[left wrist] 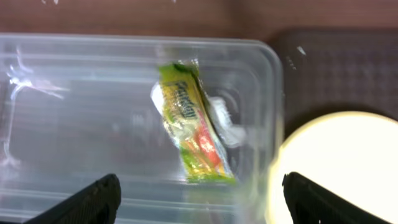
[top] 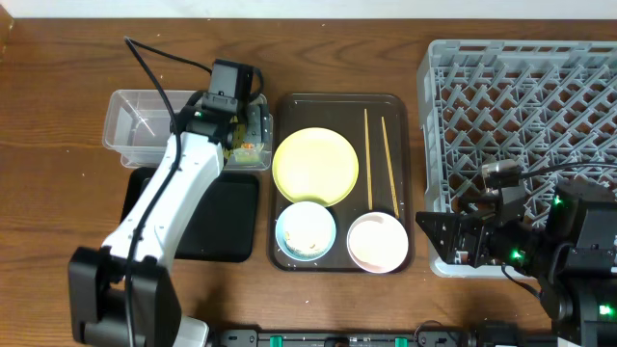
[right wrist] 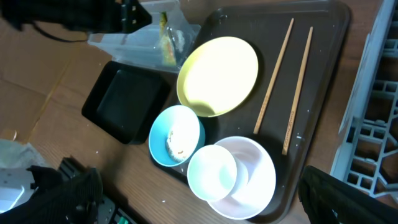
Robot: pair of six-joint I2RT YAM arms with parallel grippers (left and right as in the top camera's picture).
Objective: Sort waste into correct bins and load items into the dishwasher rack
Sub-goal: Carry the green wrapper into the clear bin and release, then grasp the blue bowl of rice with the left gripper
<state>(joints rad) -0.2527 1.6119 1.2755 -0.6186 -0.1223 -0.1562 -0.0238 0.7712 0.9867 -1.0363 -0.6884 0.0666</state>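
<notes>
The left tool (left wrist: 200, 182) hangs over the right end of the tub (top: 135, 120) at the upper left of the overhead frame, its fingers (left wrist: 93, 199) spread wide with nothing between them. The wrapper (left wrist: 189, 127) sits inside the tub near its right wall, slanted, clear of both fingers. Just below the tub the black tray (top: 231, 217) rests on the bench (top: 58, 77), partly covered by the left arm. In the middle of the frame the brown tray (top: 337, 99) carries the plate (top: 315, 166) at its upper left, the blue bowl (top: 306, 229) at its lower left with pale scraps (right wrist: 177, 135) inside, and the pale bowl (top: 377, 241) at its lower right. The two chopsticks (top: 366, 154) lie side by side along the tray's right part, just right of the plate and apart from each other. The rack (top: 540, 96) fills the right of the frame, just beside the brown tray. The right tool (right wrist: 200, 179) is at the lower right, at the rack's lower left corner, its fingers gaping and gripping nothing.
</notes>
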